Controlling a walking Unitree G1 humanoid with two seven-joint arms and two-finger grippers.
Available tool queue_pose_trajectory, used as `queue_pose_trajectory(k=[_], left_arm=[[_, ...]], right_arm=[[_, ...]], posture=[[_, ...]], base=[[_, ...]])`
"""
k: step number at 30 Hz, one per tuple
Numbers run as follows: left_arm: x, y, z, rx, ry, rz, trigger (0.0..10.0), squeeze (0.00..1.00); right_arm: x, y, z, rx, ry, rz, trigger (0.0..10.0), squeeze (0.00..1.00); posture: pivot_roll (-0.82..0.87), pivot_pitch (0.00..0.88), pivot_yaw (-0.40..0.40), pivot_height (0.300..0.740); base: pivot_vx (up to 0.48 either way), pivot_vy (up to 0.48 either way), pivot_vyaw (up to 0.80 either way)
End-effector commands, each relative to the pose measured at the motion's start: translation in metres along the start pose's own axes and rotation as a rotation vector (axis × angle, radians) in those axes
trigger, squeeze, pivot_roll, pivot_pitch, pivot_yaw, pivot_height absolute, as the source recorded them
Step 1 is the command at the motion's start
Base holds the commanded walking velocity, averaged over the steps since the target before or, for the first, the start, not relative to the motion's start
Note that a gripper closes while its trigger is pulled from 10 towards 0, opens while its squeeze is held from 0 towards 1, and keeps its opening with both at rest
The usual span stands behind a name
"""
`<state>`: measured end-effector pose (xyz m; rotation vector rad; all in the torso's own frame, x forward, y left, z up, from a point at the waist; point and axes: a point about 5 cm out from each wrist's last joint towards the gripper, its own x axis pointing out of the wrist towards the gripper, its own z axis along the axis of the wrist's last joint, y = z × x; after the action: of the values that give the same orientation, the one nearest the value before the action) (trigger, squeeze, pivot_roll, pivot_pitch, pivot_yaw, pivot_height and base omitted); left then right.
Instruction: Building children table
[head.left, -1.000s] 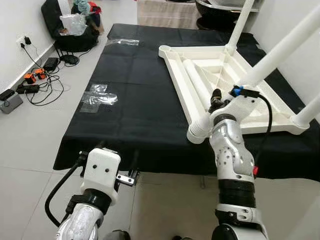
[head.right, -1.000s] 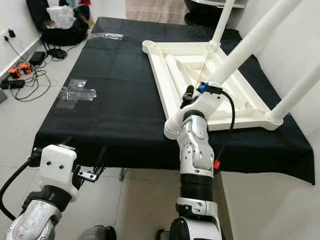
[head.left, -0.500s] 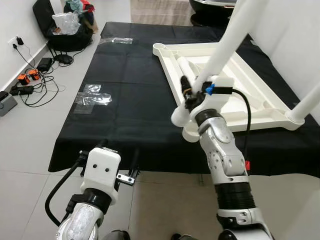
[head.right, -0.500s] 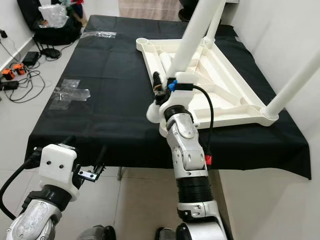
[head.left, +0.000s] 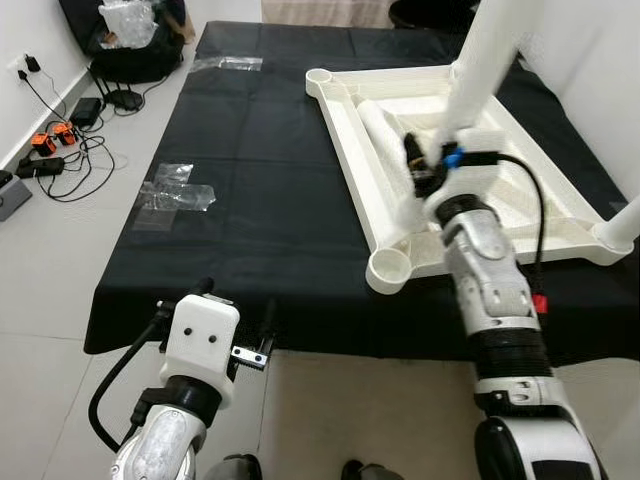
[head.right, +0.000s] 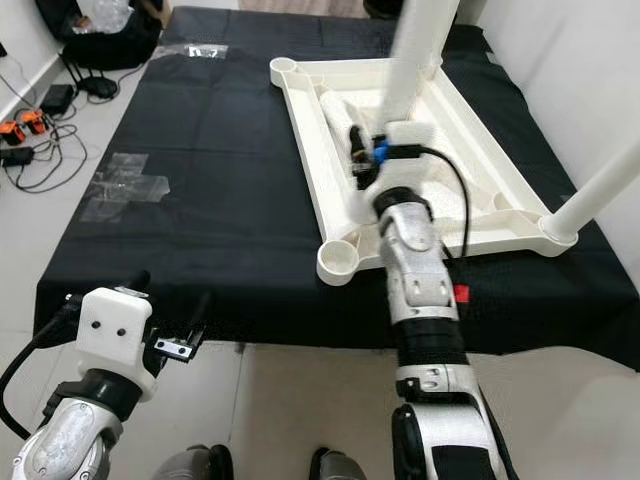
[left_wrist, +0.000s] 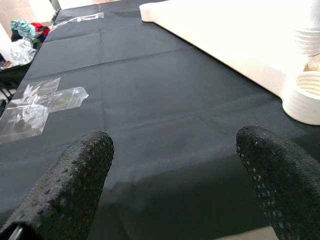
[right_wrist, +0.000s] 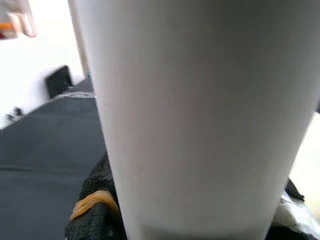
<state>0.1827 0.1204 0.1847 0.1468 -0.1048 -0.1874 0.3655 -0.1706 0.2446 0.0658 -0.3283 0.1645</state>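
A white children's table top (head.left: 348, 170) lies upside down on a black cloth. Its near corner socket (head.left: 388, 268) is empty. My right gripper (head.left: 424, 176) is shut on a white table leg (head.left: 482, 50), which it holds almost upright over the middle of the table top. In the right wrist view that leg (right_wrist: 200, 115) sits between the black fingers (right_wrist: 95, 210). Another leg (head.left: 620, 215) stands in the right corner, and a loose leg (head.left: 383, 125) lies inside the frame. My left gripper (left_wrist: 175, 165) hangs open at the cloth's near edge, with nothing in it.
Strips of clear tape lie on the cloth at the left, and another (head.left: 230, 63) at the far end. Cables and chargers (head.left: 55, 150) trail over the floor on the left. A black bag (head.left: 135, 55) sits by the far wall. A white wall runs along the right.
My right arm has swung the leg from the near corner socket to the right and further in, and stood it more upright. The socket now shows empty. The left arm has not moved.
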Motion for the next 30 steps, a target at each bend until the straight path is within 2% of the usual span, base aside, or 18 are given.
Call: queue_pose_trajectory(k=[1,9,11,12,18,22,27,28,30], left_arm=[[-0.002,-0.001,-0.002,0.002,0.018,-0.005,10.0,0.00],[-0.001,-0.001,-0.002,0.001,0.016,-0.004,10.0,0.00],[-0.001,-0.001,-0.002,0.002,0.016,-0.005,10.0,0.00],[-0.001,-0.001,-0.002,0.002,0.017,-0.006,10.0,0.00],[-0.001,-0.001,-0.002,0.002,0.017,-0.005,10.0,0.00],[-0.002,-0.001,-0.002,0.003,0.018,-0.006,10.0,0.00],[-0.002,-0.001,-0.002,0.002,0.019,-0.006,10.0,0.00],[-0.002,-0.001,-0.002,0.001,0.019,-0.007,10.0,0.00],[-0.002,-0.001,-0.002,0.000,0.019,-0.007,10.0,0.00]], right_arm=[[0.002,0.001,0.008,0.033,-0.033,0.050,10.0,0.00],[0.003,-0.021,0.018,0.049,-0.058,0.070,10.0,0.00],[0.002,-0.022,0.018,0.055,-0.059,0.080,10.0,0.00],[0.002,-0.024,0.018,0.064,-0.045,0.144,10.0,0.00],[0.000,-0.029,0.014,0.054,-0.006,0.192,10.0,0.00],[-0.008,-0.027,0.005,0.078,0.045,0.295,10.0,0.00],[-0.011,-0.026,0.003,0.094,0.056,0.335,10.0,0.00],[-0.017,-0.019,0.005,0.122,0.052,0.435,10.0,0.00],[-0.020,-0.017,0.007,0.133,0.046,0.475,10.0,0.00]], posture=[[0.10,0.218,-0.069,0.740],[0.10,0.217,-0.069,0.740],[0.10,0.217,-0.069,0.740],[0.10,0.218,-0.067,0.740],[0.10,0.221,-0.068,0.740],[0.10,0.221,-0.068,0.740],[0.10,0.221,-0.068,0.740],[0.10,0.214,-0.067,0.740],[0.10,0.214,-0.067,0.740]], base=[[0.000,0.000,0.00],[0.000,0.000,0.00],[0.000,0.000,0.00],[0.000,0.000,0.00],[0.000,0.000,0.00],[0.000,0.000,0.00],[0.000,0.000,0.00],[0.000,0.000,0.00],[0.000,0.000,0.00]])
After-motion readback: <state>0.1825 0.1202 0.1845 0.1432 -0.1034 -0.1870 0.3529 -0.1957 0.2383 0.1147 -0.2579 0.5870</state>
